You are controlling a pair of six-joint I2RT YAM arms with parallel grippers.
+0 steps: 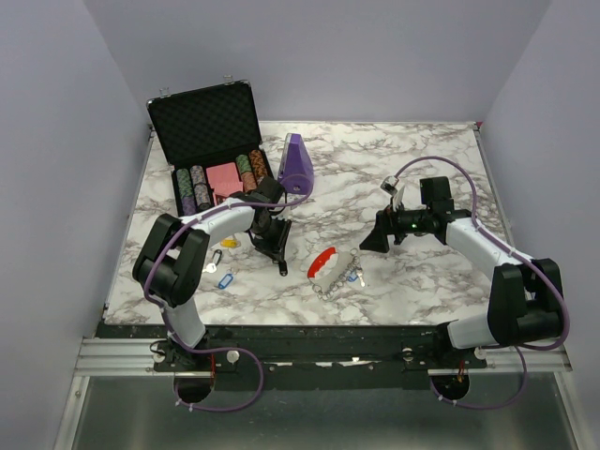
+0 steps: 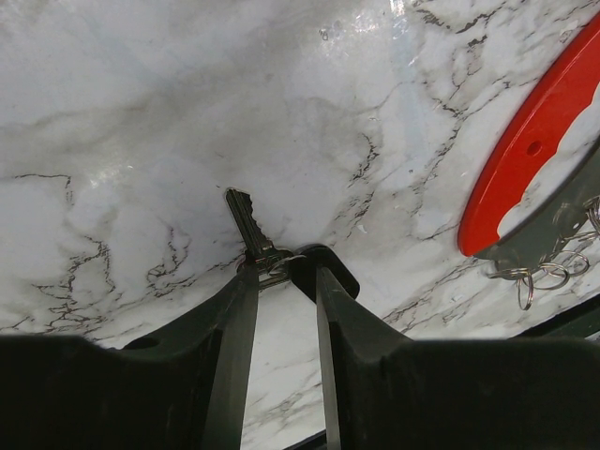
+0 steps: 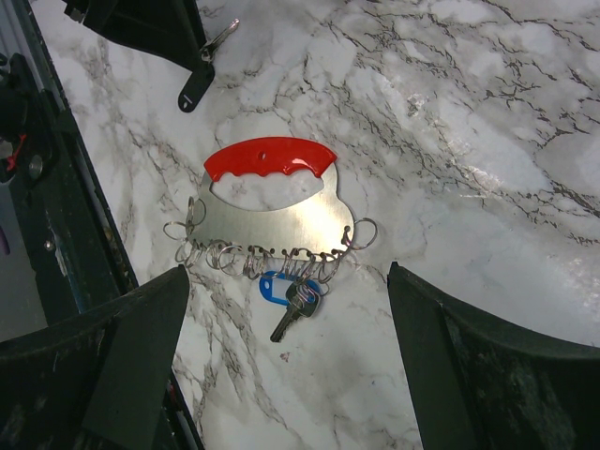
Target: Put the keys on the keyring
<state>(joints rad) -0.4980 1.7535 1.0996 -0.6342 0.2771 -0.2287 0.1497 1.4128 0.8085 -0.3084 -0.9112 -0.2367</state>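
Note:
The keyring [image 3: 267,157] lies flat on the marble: a red plastic arc over a silvery plate with a row of small rings. One key with a blue tag [image 3: 291,300] hangs from those rings. My right gripper [image 3: 289,274] hovers open above and just right of the keyring [image 1: 323,262], touching nothing. Left of the ring, my left gripper [image 2: 281,267] is partly open around a key [image 2: 246,220]; its blade pokes out past the tips and its black tag [image 2: 328,267] sits beside the right finger. The red arc [image 2: 534,141] shows at the right of the left wrist view.
Three loose keys lie just right of my left arm's base: yellow tag [image 1: 230,244], plain silver [image 1: 214,261], blue tag [image 1: 225,279]. An open black case of poker chips [image 1: 211,173] and a purple object [image 1: 296,164] stand at the back. The table's dark front edge [image 1: 309,330] is near.

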